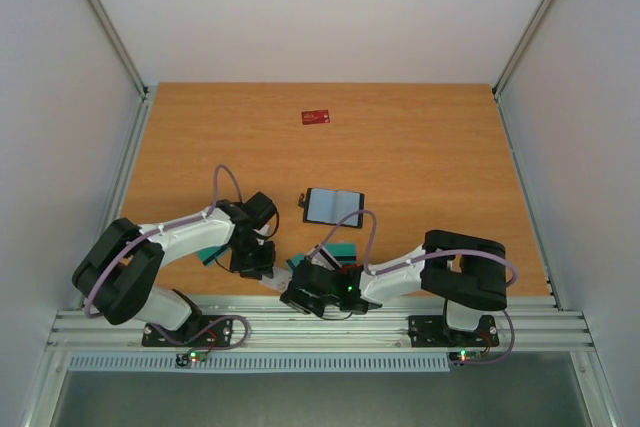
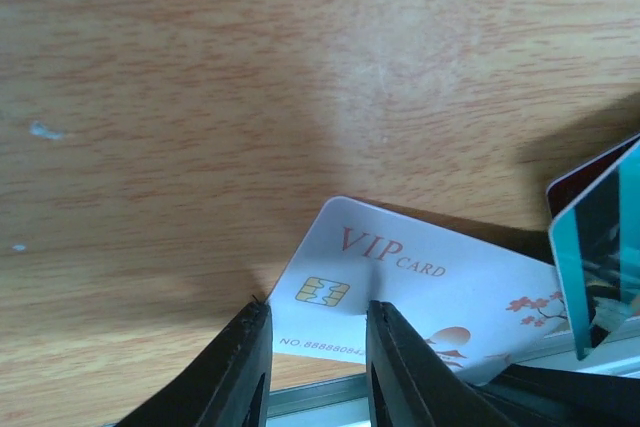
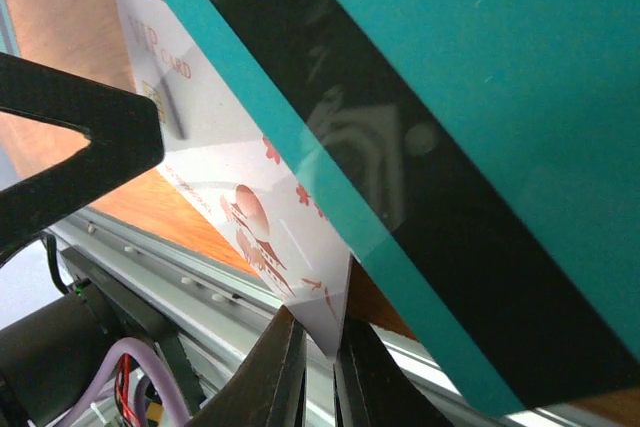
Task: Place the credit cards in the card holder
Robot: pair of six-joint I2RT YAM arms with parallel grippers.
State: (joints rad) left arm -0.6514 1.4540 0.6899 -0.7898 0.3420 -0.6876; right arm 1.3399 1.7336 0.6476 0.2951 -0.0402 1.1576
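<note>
The card holder (image 1: 334, 206) lies open on the table, its pale inside up. A red card (image 1: 316, 116) lies far back. My right gripper (image 3: 318, 332) is shut on the corner of a white VIP card (image 3: 230, 177), held low over the front edge; it also shows in the top view (image 1: 297, 287). My left gripper (image 2: 318, 322) is open, its fingers astride the chip end of the white card (image 2: 420, 287), not closed on it. A teal card with a dark stripe (image 3: 450, 127) leans close over the right gripper (image 2: 600, 257). A dark red card (image 2: 580, 182) peeks from behind the teal card.
The metal rail (image 1: 320, 322) runs along the table's front edge just below both grippers. White walls enclose the wooden table (image 1: 420, 147) on three sides. A teal patch (image 1: 210, 254) shows under the left arm. Both arms crowd the near middle.
</note>
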